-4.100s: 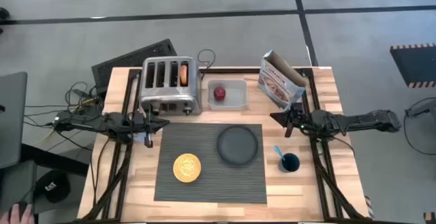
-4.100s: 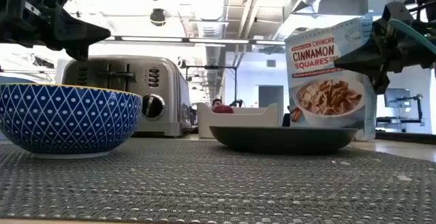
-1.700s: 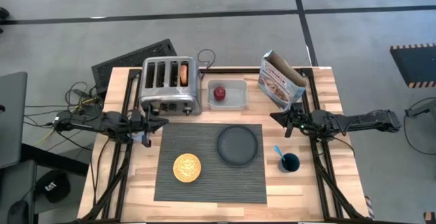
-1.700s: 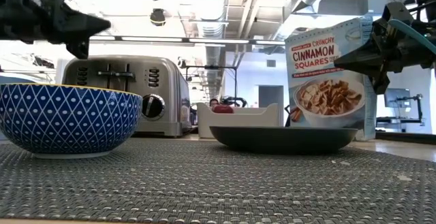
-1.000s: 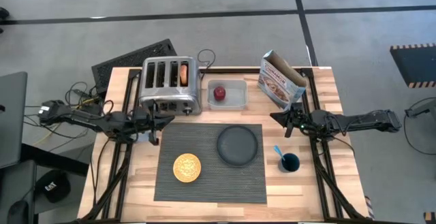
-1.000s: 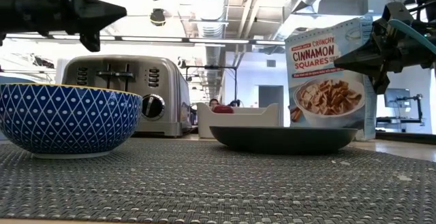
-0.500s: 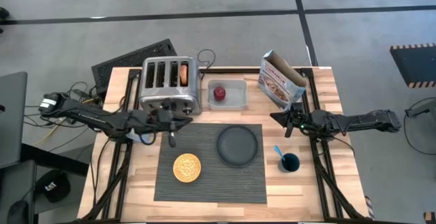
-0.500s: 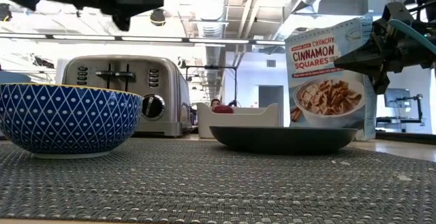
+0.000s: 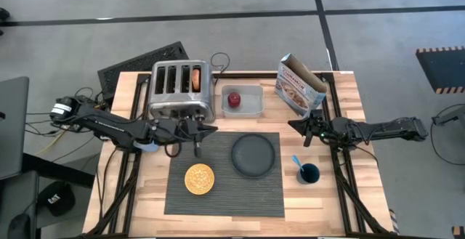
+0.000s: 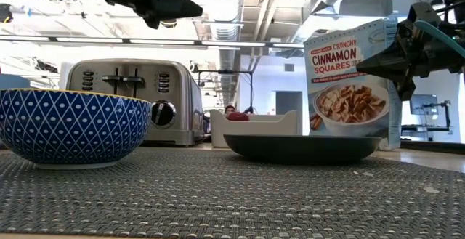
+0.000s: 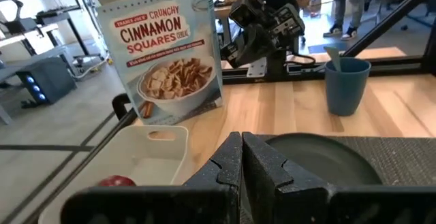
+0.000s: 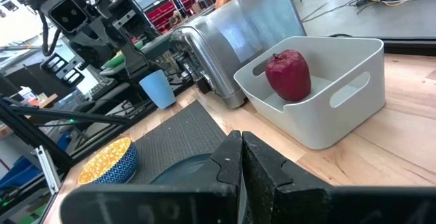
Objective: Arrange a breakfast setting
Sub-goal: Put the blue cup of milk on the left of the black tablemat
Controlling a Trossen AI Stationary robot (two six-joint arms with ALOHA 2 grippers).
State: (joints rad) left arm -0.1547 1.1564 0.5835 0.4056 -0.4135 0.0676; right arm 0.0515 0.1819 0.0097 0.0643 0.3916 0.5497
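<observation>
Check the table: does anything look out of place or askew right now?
Nothing is spilled or damaged. The cereal box stands angled to the table edge, the apple sits in a white bin, and the bagel is in the toaster.

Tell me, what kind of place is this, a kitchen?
Probably a robotics lab or workshop, not a kitchen. Bare ceiling ducts run overhead, two dark robot arms flank a wooden table on a concrete floor, and the toaster and cereal box look like props.

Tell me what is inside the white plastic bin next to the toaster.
The white plastic bin holds one red apple, resting on its floor. The right wrist view shows the rest of the floor bare; the part under the apple is covered.
</observation>
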